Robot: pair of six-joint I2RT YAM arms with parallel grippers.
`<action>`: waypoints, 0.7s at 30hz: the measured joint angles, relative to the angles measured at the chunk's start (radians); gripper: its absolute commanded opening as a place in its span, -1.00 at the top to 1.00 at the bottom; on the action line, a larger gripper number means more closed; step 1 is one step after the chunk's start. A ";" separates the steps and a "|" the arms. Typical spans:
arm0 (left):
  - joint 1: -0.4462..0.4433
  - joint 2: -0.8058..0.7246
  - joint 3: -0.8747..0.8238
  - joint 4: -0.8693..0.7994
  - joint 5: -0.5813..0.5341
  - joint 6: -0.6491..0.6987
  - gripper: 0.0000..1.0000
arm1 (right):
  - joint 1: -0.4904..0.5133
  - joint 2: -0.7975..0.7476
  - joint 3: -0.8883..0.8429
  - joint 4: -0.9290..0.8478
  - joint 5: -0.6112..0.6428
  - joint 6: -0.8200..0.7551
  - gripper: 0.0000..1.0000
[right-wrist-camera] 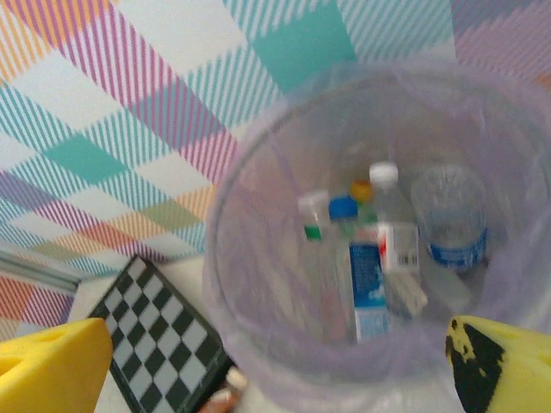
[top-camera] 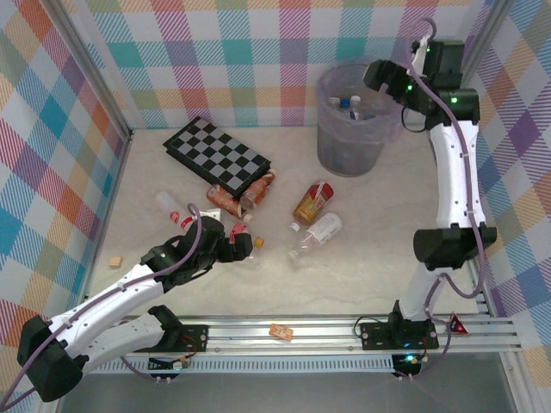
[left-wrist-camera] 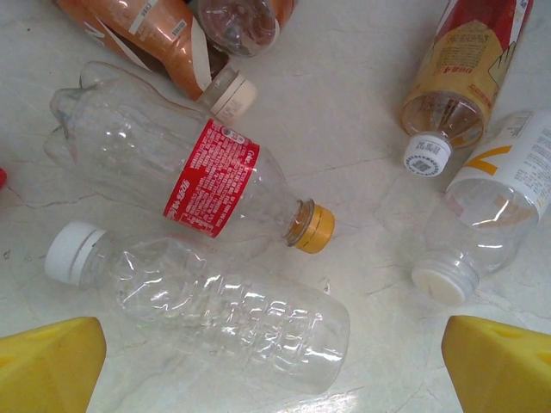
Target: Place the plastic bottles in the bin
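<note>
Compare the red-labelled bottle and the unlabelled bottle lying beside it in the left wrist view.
The red-labelled bottle wears a red band; the unlabelled bottle is bare. The red-labelled bottle has a yellow cap pointing right, the unlabelled bottle a white cap pointing left. The unlabelled bottle's body is ribbed and dented; the red-labelled bottle's is smoother. Both are clear, capped and lie sideways on the tabletop.

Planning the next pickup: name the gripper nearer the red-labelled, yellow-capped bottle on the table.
Left. The left gripper hovers just above that bottle; the right gripper hangs over the distant bin.
</note>
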 measured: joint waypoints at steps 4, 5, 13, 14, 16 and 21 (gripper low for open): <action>0.000 -0.005 0.005 -0.012 -0.006 0.000 -0.99 | 0.050 -0.138 -0.247 0.033 0.022 0.012 -0.99; 0.000 -0.006 0.005 -0.017 -0.007 0.000 -0.99 | 0.061 -0.175 -0.308 0.040 0.026 0.025 -0.99; 0.000 0.012 0.005 -0.012 -0.010 0.000 -0.99 | 0.094 -0.422 -0.694 0.002 0.080 0.187 -0.99; 0.000 0.022 0.005 -0.007 -0.010 0.000 -1.00 | 0.098 -0.448 -0.749 -0.002 0.083 0.205 -0.99; 0.000 0.041 0.005 0.006 -0.009 0.003 -1.00 | 0.119 -0.471 -0.830 -0.016 0.091 0.233 -1.00; 0.000 0.095 0.005 0.044 -0.002 0.011 -0.99 | 0.224 -0.421 -0.904 -0.026 0.111 0.272 -1.00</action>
